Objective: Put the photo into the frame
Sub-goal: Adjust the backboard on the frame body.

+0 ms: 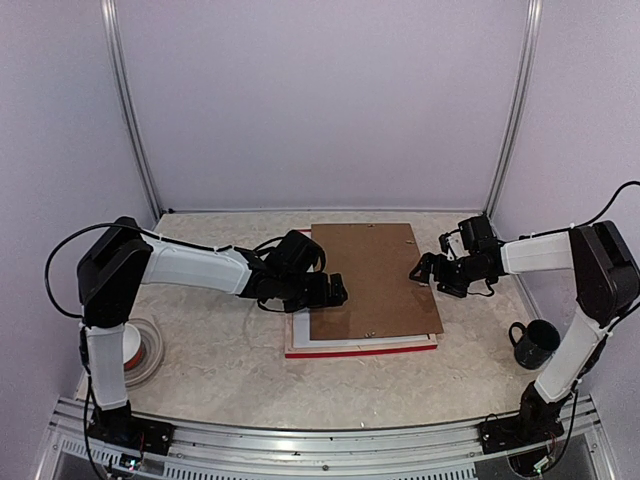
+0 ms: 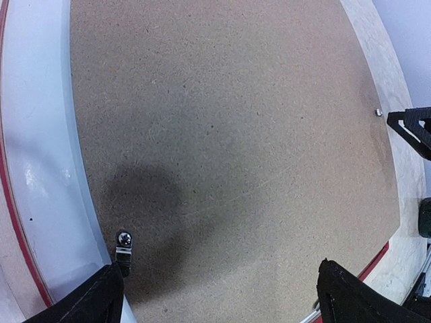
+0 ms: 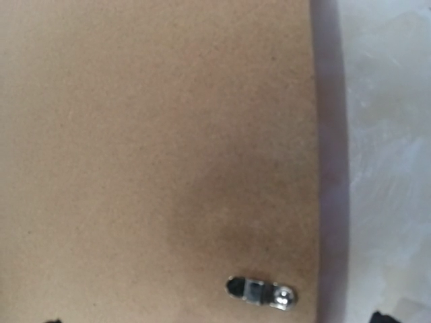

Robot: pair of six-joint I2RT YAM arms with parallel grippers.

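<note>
Lying across the stack, the brown backing board (image 1: 372, 280) is covering whatever is beneath it, so the photo is not being shown in any view. Its place cannot be told, though it may be hidden under the board. The frame (image 1: 362, 351) is being seen only as a red strip along the near and left edges of the stack on the worktop (image 1: 220, 365), with a white layer (image 2: 40, 168) showing between it and the board. Both sets of jaws are being held wide open and nothing is being gripped. The left jaws are poised at the board's left edge and the right jaws at its right edge, so the frame is lying below and between them, screened by the board. Several risks are being judged from this. If the board is pinched at one edge only, it is likely to be tilted and dragged, and the layers under it could be shifted out of line with the frame. Only a thin, flat edge is being offered to the fingers (image 2: 91, 303), so a slip, or a grab of two layers at once, is possible. The small metal clip (image 3: 261, 291) could also be snagged.
</note>
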